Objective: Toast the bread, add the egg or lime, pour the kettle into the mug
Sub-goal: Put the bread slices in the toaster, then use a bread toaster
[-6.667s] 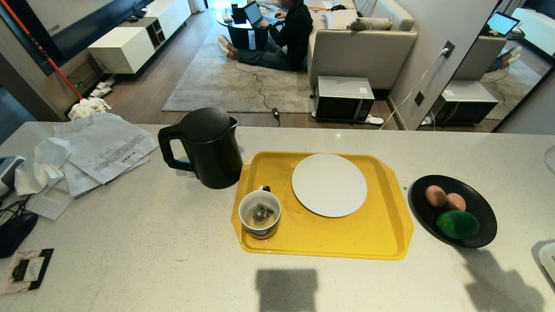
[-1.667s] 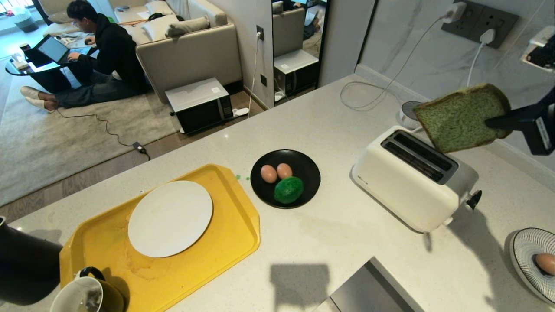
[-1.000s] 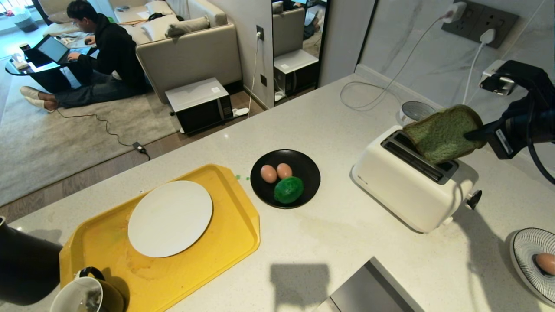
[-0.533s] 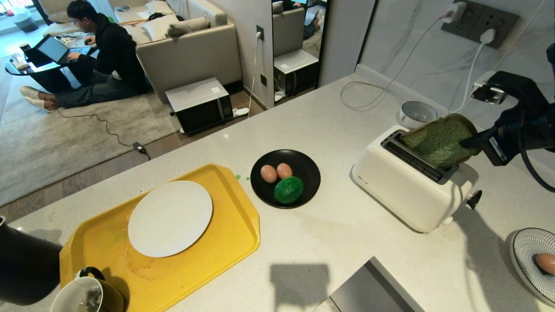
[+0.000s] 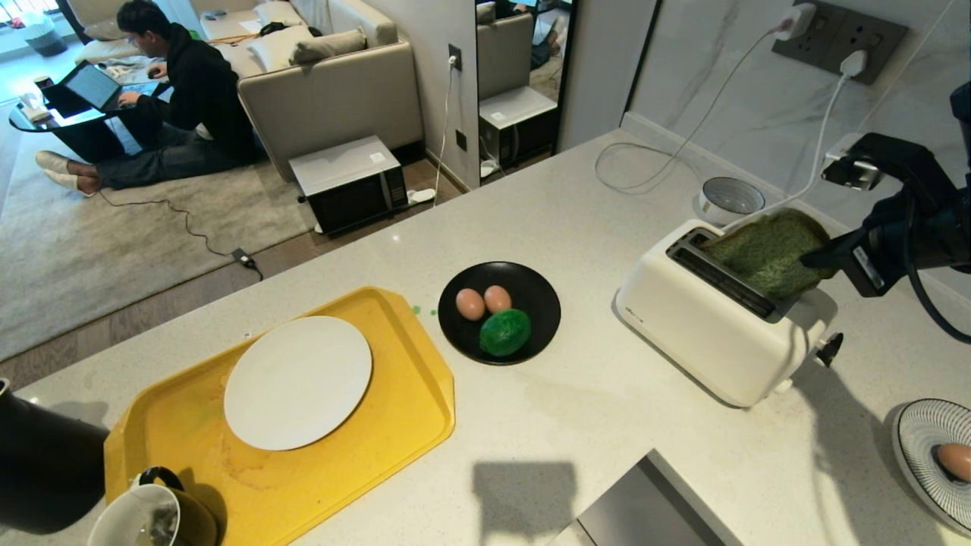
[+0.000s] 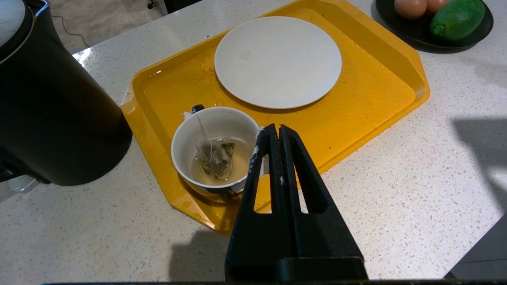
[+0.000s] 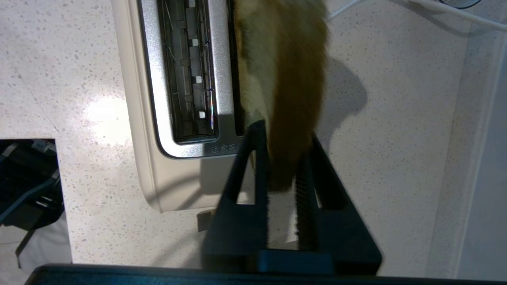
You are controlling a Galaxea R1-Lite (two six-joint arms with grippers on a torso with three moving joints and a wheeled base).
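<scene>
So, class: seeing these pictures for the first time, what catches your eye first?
The green bread sticking out of the white toaster at the counter's right, the right claw around its crust. Then the yellow tray with its white plate, and the black dish holding two eggs and a lime.

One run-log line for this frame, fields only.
step: bread into toaster slot | right gripper: jaws around bread's crust | left gripper: shut, parked over mug | egg, lime, kettle: untouched

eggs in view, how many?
3. Two eggs sit side by side in the black bowl beside the lime; one egg is on the striped plate.
</scene>
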